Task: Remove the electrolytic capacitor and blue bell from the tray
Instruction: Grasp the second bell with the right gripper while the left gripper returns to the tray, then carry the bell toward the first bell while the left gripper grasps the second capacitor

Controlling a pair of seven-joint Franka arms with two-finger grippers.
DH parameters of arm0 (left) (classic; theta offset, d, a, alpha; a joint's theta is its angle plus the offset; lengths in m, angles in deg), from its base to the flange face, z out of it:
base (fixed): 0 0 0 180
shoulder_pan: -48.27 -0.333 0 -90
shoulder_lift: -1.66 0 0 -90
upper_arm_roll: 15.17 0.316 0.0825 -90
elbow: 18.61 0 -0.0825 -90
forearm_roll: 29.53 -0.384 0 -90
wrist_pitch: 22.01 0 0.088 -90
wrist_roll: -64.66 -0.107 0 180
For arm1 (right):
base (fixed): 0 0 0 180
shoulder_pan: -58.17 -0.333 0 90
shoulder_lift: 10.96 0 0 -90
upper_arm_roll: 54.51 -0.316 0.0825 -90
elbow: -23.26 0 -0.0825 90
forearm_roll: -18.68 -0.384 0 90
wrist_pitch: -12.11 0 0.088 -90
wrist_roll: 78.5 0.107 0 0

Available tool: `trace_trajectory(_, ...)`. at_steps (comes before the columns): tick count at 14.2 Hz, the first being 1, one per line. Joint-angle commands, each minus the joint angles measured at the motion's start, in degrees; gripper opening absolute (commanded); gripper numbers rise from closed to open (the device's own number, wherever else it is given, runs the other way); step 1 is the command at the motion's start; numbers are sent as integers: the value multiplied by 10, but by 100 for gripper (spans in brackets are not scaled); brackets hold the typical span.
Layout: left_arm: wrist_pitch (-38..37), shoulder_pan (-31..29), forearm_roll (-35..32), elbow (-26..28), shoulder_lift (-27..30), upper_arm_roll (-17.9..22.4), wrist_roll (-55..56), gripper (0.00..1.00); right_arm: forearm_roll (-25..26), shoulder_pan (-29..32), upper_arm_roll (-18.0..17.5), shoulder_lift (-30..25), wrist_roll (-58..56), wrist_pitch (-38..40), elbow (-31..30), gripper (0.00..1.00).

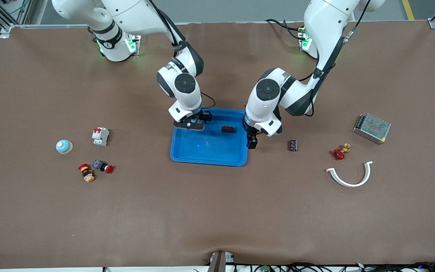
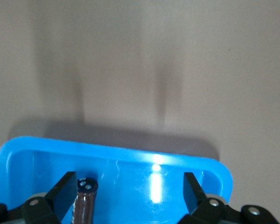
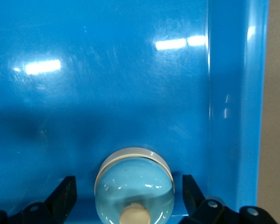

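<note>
Right tool [image 1: 193,124]: released, fingers spread wide over the blue tray [image 1: 210,155], at its end toward the right arm. Bell [image 3: 133,186]: pale blue glossy dome, white rim, cream knob; it sits on the tray floor between the fingers, touching neither. Its lower part is cut off in the right wrist view, and the tool hides it from the front. Left tool [image 1: 252,142]: released, at the tray's other end. Capacitor [image 2: 85,205]: dark brown cylinder with a black end, lying in the tray just beside one finger; its length is cut off.
</note>
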Motion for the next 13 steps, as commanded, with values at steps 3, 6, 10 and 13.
trace_trajectory(3,-5,34,-14,-31,-35,1,33,100,-4,-9,7,2,3,-4,3,66)
trace_trajectory(6,-7,57,-14,-55,-55,4,66,100,-4,-7,7,2,3,-4,3,34)
trace_trajectory(10,-7,71,-14,-56,-58,3,89,100,-5,-6,7,1,3,2,4,24)
trace_trajectory(13,-7,78,-14,-56,-64,4,93,100,-6,-3,7,-8,-3,8,4,24)
